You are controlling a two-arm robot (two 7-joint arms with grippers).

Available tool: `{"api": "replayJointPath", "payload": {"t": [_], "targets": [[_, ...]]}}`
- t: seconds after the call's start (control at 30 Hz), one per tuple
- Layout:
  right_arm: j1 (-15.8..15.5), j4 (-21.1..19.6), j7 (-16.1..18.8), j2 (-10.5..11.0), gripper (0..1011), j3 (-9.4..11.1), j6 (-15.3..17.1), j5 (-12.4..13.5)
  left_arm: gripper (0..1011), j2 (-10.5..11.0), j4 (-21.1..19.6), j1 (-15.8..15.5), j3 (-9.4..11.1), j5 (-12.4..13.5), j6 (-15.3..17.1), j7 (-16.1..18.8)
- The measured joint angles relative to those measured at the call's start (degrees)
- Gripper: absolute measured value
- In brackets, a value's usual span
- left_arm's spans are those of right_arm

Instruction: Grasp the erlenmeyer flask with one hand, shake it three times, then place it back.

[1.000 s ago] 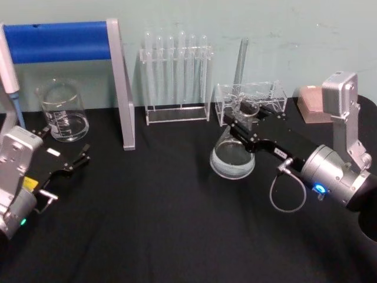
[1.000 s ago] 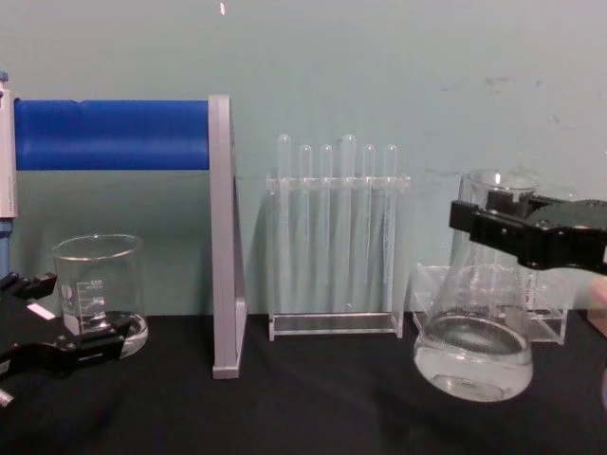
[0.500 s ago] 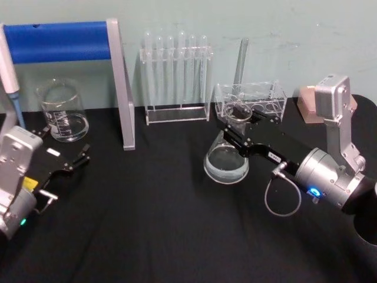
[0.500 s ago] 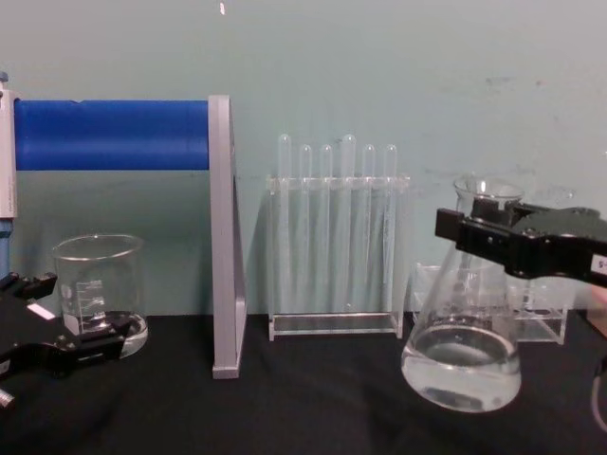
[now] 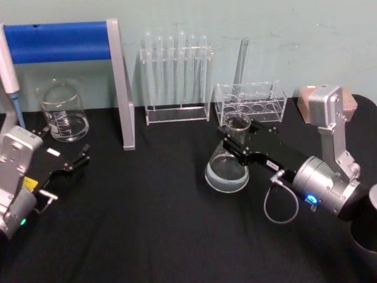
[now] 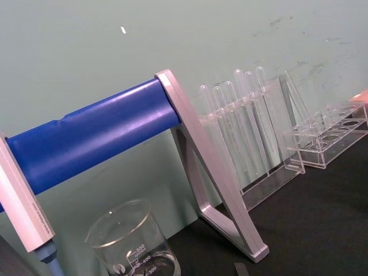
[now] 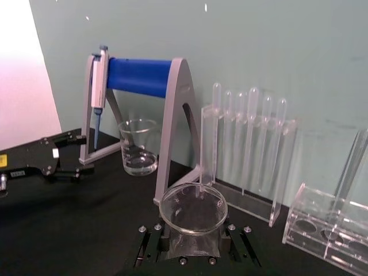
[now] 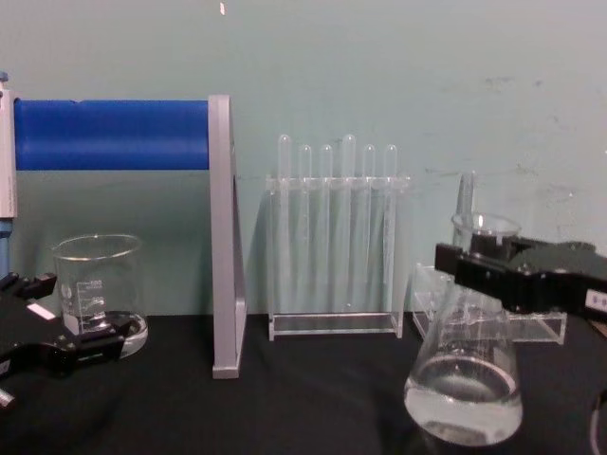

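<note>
The erlenmeyer flask [image 5: 227, 167] is clear glass with a little clear liquid in its wide base. It is held in the air, leaning slightly, right of centre over the black table, in front of the low acrylic rack. My right gripper [image 5: 234, 140] is shut on its neck just below the flared rim. The chest view shows the flask [image 8: 464, 387] low, with the right gripper [image 8: 486, 272] across the neck. In the right wrist view the flask rim [image 7: 194, 208] sits between the jaws. My left gripper [image 5: 63, 148] rests open at the far left near the beaker.
A glass beaker [image 5: 62, 112] stands at the back left under a pipette stand with a blue bar [image 5: 59, 41]. A test tube rack [image 5: 175, 76] and a low acrylic rack [image 5: 250, 100] line the back. A pink block [image 5: 312, 97] lies at the far right.
The right gripper has lowered the flask, still slightly tilted, and brought it a little nearer to me. The left arm has stayed still.
</note>
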Motion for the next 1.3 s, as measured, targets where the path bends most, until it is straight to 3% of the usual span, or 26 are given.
{"api": "replayJointPath", "payload": {"t": [0.4,1.3], "targets": [[-0.5,2.5,0.0,-0.7,449,-1.1,-0.6,-1.5,1001,0.0,0.0,0.0,0.0,0.0,0.0,0.0],[-1.2,3.6,0.5,-1.2,449,-1.6,0.0,-1.6,1001,0.0,0.0,0.0,0.0,0.0,0.0,0.0]]}}
